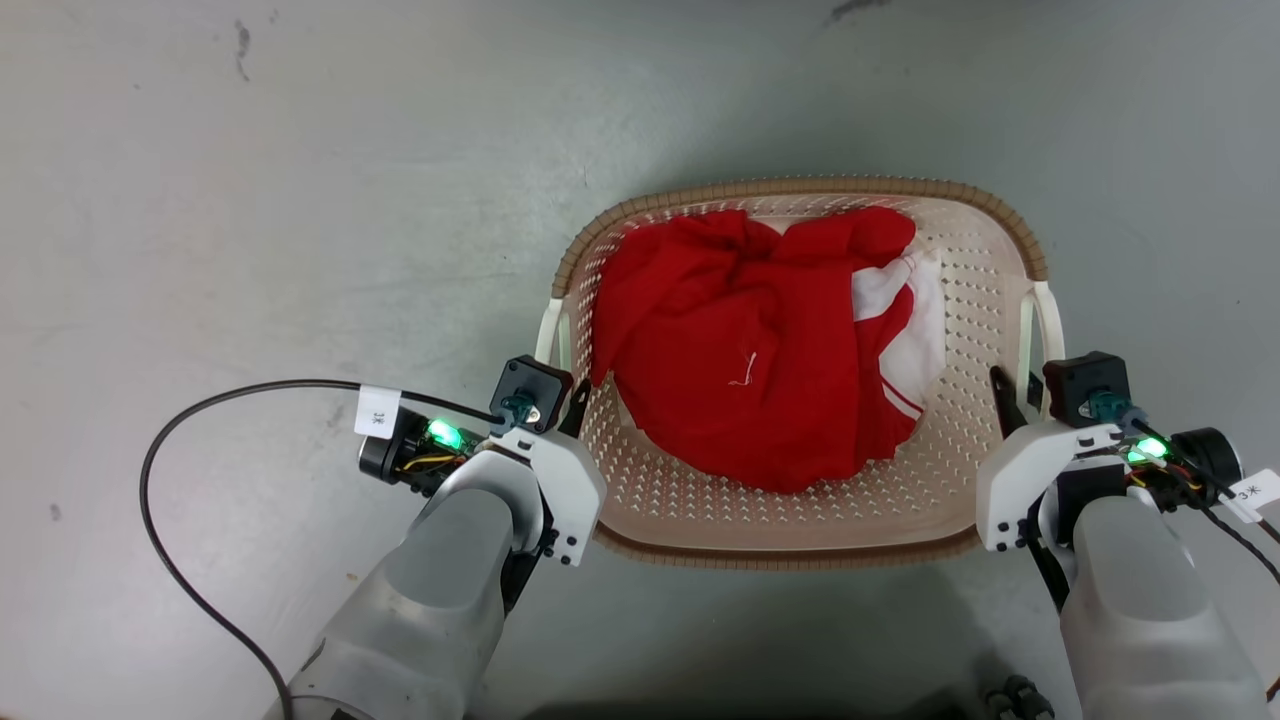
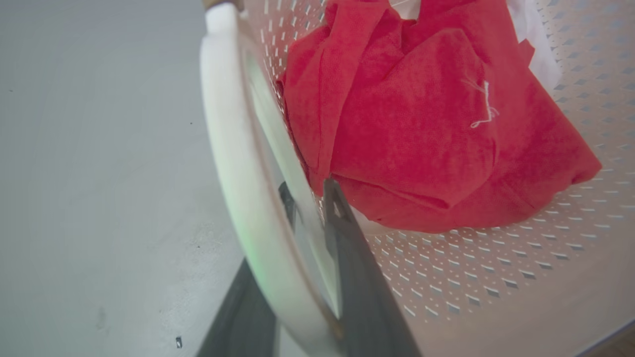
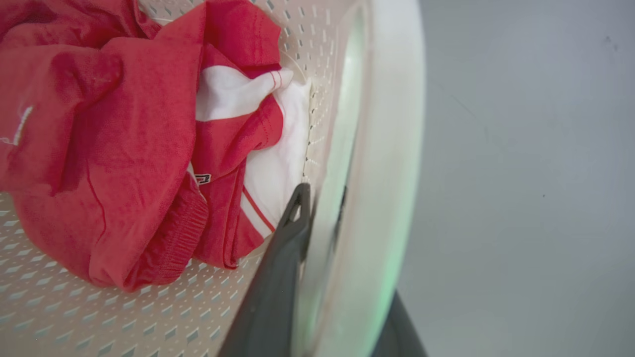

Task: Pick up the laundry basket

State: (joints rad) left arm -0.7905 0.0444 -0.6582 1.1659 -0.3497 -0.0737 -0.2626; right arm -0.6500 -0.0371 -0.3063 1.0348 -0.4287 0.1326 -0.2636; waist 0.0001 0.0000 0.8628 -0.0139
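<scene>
The laundry basket [image 1: 800, 186] sits on the grey floor in the head view, cream and perforated with a brown woven rim. Red and white clothes [image 1: 750, 350] are heaped inside it. My left gripper [image 1: 578, 395] grips the basket's left side just below the white loop handle [image 1: 548, 335]. In the left wrist view one finger [image 2: 347, 248] lies inside the wall [image 2: 496, 277] and the other outside, behind the handle [image 2: 233, 148]. My right gripper [image 1: 1005, 390] holds the right side the same way by its handle [image 1: 1050, 320]; one finger [image 3: 292, 228] presses the inner wall [image 3: 99, 317].
Bare grey floor [image 1: 300, 200] surrounds the basket on every side. A black cable [image 1: 180, 430] loops out from my left wrist over the floor. A small dark part [image 1: 1015, 695] shows at the bottom edge near my right forearm.
</scene>
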